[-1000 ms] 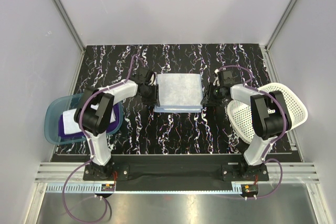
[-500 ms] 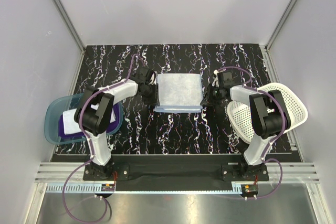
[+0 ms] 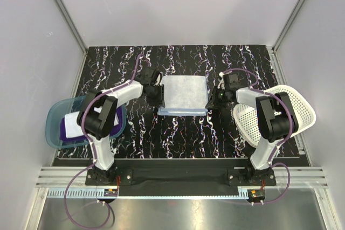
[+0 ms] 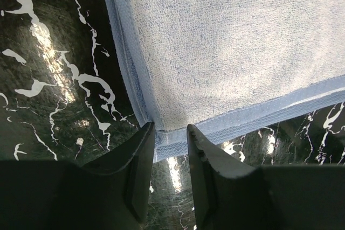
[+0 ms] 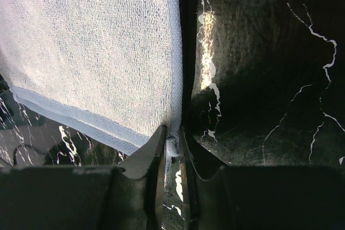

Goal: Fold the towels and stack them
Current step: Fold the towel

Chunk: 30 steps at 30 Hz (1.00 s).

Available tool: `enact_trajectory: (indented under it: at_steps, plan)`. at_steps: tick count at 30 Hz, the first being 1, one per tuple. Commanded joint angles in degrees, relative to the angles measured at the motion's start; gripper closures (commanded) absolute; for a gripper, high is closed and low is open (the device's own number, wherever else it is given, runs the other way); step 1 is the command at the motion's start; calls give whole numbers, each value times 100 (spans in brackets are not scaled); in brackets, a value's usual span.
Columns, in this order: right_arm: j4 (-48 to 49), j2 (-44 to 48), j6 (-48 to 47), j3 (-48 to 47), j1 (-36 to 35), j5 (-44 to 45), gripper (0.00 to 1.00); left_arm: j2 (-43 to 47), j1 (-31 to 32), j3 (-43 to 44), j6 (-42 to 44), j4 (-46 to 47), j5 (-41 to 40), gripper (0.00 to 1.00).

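A light blue towel (image 3: 184,94) lies flat and folded on the black marbled table, between my two grippers. My left gripper (image 3: 156,96) is at its near left corner. In the left wrist view the jaws (image 4: 170,130) stand slightly apart, with the hem of the towel (image 4: 226,41) between their tips. My right gripper (image 3: 215,98) is at the near right corner. In the right wrist view it (image 5: 172,133) is shut on a pinch of the towel (image 5: 91,41) edge. A deep purple towel (image 3: 67,131) and a white towel (image 3: 75,119) lie in the teal tub.
The translucent teal tub (image 3: 51,117) stands at the left table edge beside the left arm. A white perforated basket (image 3: 294,106) stands at the right edge behind the right arm. Grey walls close in the table on three sides.
My left gripper has moved only slightly right, at the towel's near left corner. My right gripper has shifted slightly at the near right corner. The towel has stayed in place.
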<state>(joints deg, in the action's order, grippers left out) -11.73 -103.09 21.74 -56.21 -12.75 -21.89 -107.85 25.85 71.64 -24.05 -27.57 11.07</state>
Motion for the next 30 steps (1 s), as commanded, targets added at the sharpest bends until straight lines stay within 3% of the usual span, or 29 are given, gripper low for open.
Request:
enact_trajectory:
  at_steps: [1, 9, 14, 16, 20, 24, 30]
  plan:
    - [91, -62, -12, -22, -25, -43, 78, -86, 17, 202, -64, -2, -237, 65]
    - [56, -36, -20, -57, -17, -35, 80, -262, 17, 245, -91, 68, -184, 69]
    - [21, -1, -38, -84, -25, -35, 82, -219, 17, 289, -82, 24, -175, 85]
    - [-49, 26, -29, -127, -34, -17, 82, -201, 17, 324, -82, -29, -184, 100]
    - [-49, 122, 23, -136, -25, -87, 83, -227, 26, 439, -100, -196, -184, 100]
    - [-128, 210, 32, -180, -26, -61, 97, -140, 34, 491, -108, -327, -254, 100]
    - [-313, 272, 15, -347, -25, -61, 100, -43, 26, 694, -82, -582, -325, 100]
